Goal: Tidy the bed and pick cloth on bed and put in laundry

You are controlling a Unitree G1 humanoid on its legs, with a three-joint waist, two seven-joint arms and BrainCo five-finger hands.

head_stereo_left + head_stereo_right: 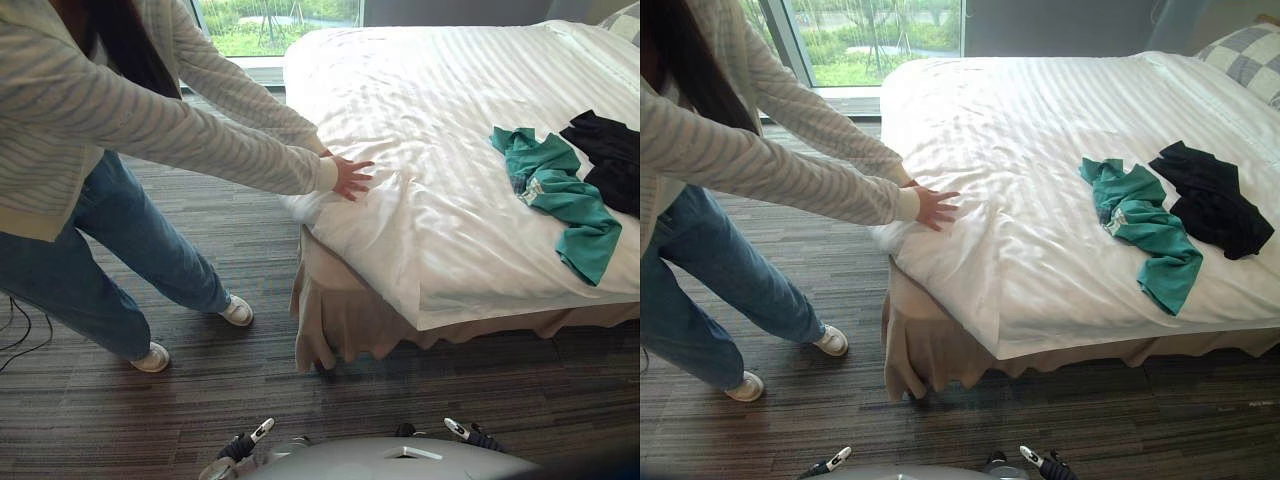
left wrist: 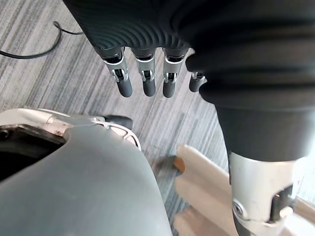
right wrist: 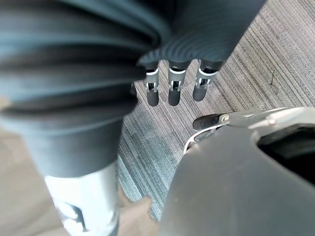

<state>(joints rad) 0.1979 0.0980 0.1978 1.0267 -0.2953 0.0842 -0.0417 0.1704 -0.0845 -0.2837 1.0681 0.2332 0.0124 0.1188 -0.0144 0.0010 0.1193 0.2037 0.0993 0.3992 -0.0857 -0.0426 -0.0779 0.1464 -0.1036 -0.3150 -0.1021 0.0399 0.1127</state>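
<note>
Left hand [image 2: 143, 54], right hand [image 3: 173, 81]: both slack.

The black cloth [image 1: 606, 150] runs past the left eye view's edge; person [image 1: 100, 130] and pillow [image 1: 1246, 55] — cropped too.

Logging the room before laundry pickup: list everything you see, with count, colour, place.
duvet: one, white striped, covering bed
bed skirt: one, beige, under duvet's edge
teal garment: one, teal, crumpled on duvet
black garment: one, black, right of teal garment
pillow: one, checked grey-white, bed's far right corner
window: one, greenery outside, beyond bed
carpet: one, grey striped, floor
person: one, striped top, jeans, left of bed, palm on duvet
left hand: one, silver, open above carpet
right hand: one, silver, open above carpet
</note>
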